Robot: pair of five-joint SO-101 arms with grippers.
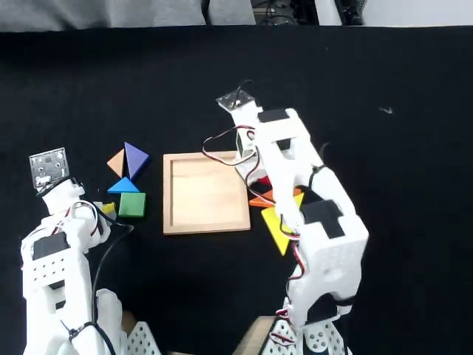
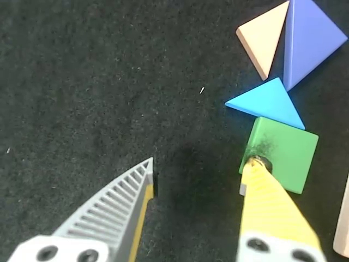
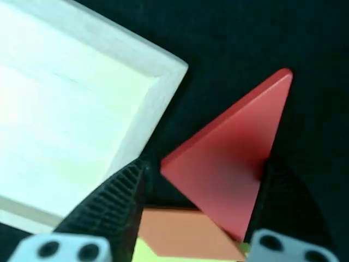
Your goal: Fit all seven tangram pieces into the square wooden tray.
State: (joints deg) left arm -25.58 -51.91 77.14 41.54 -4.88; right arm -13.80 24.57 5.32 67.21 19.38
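The red triangle [image 3: 229, 158] lay flat on the black table [image 1: 399, 170], directly between the fingers of your right gripper [image 3: 206, 166], whose jaws stood apart astride it and gripped nothing; the wooden tray [image 3: 158, 93] had its corner just outside one finger, and its bed was bare, so by my judgement none of the seven pieces was in. The orange piece [image 3: 185, 234] lay back toward the wrist, against the red one's edge, touching or overlapping, I could not tell which; the yellow triangle [image 1: 277, 225] sat farther back under the arm.

For this pick, I judged you should have closed squarely across the red piece, since its slanted sides could squirt it out; a straight lift clear of the rim before crossing looked safest, as the finger nearest the tray had little room.

Your left gripper [image 2: 202, 164] was likewise spread and empty over bare cloth; one fingertip hung just short of the green square [image 2: 286, 155], with the blue triangle [image 2: 267, 103], purple triangle [image 2: 311, 38] and tan triangle [image 2: 267, 38] ahead of it; open table lay off its other finger.
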